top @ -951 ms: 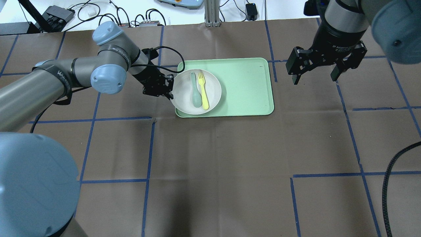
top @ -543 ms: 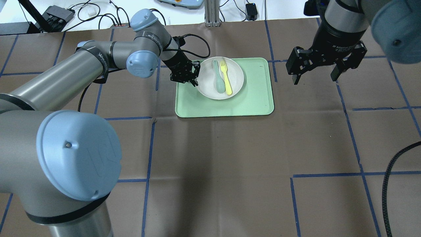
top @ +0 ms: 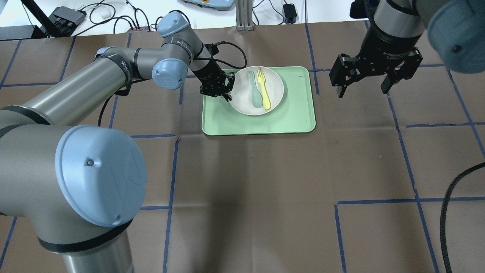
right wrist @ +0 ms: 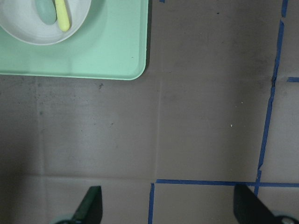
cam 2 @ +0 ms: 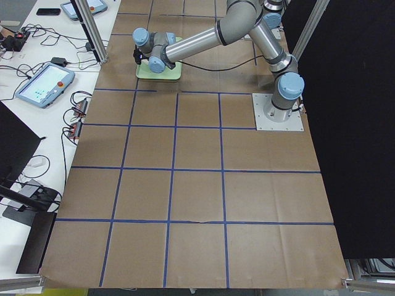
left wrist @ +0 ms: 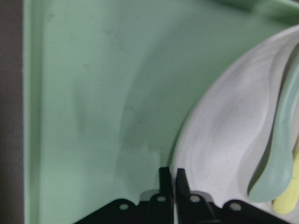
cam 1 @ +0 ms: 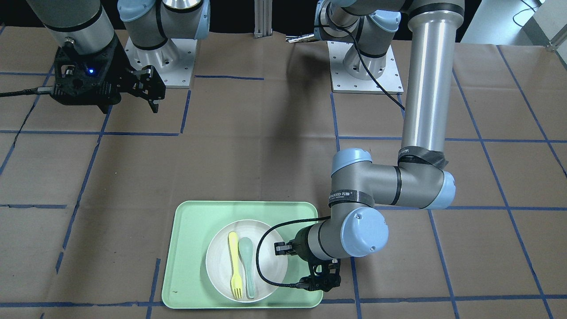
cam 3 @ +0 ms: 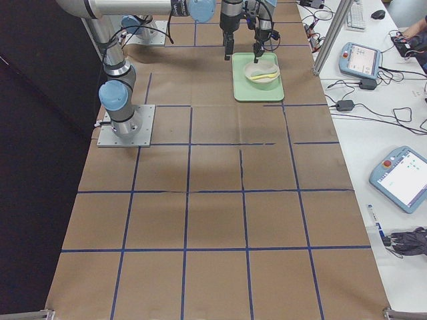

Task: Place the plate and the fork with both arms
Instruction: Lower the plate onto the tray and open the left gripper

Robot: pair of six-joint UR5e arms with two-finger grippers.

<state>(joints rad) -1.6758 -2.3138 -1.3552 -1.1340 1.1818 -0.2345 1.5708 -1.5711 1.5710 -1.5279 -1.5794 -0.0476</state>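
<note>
The plate [top: 276,91], bearing the fork [top: 264,89], is clamped by the left end effector [top: 228,94] over the tray [top: 295,113], neither yet placed; the right end effector [top: 363,91] is spread, empty.

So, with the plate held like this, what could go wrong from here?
1. The left gripper pinches the plate only at one spot of its rim, so it may tilt or slip from the jaws.
2. The fork and the spoon lie loose on it; a tilt could slide them off.
3. They lie side by side, so the open right gripper may catch the spoon too.
</note>
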